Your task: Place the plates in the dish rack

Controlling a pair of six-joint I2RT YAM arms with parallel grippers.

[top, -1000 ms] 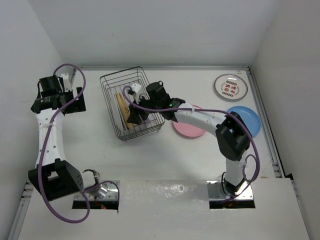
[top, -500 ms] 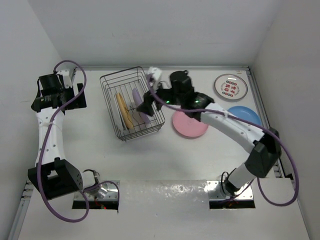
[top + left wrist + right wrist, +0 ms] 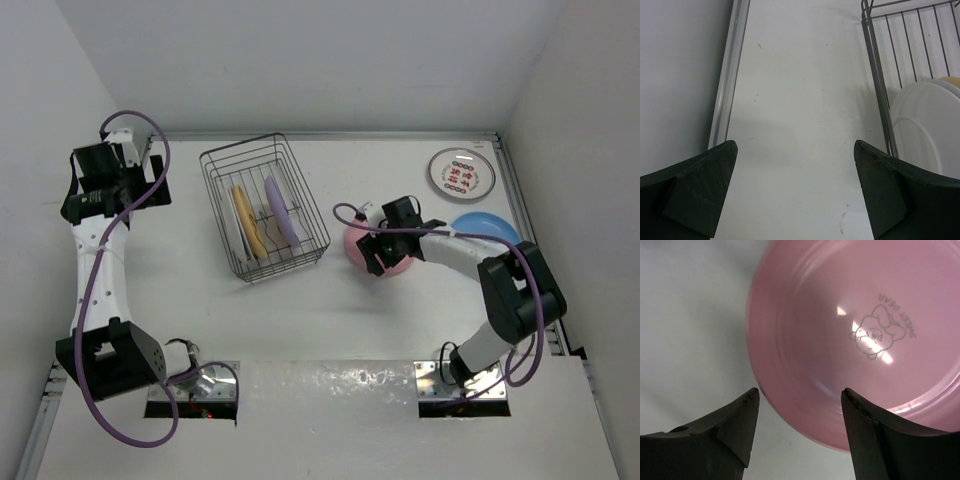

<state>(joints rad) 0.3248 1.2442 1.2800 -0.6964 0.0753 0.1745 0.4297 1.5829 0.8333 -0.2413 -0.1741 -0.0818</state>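
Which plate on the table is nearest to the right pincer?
The round pink plate: the open right pincer is right above its edge. The round blue plate and the grey-rimmed printed white plate lie farther right.

**Both hands open; arms well apart**

The left arm (image 3: 90, 280) ran from its base up the left side toward the far edge. Its wrist was bent over, so the left hand (image 3: 795, 145) pointed down at the surface with its fingers (image 3: 700, 185) spread wide.

The right arm (image 3: 455, 246) was folded sharply at the elbow, forearm reaching left toward the middle. The right hand (image 3: 800, 391) faced down, low over the surface, with its fingers (image 3: 725, 435) parted.
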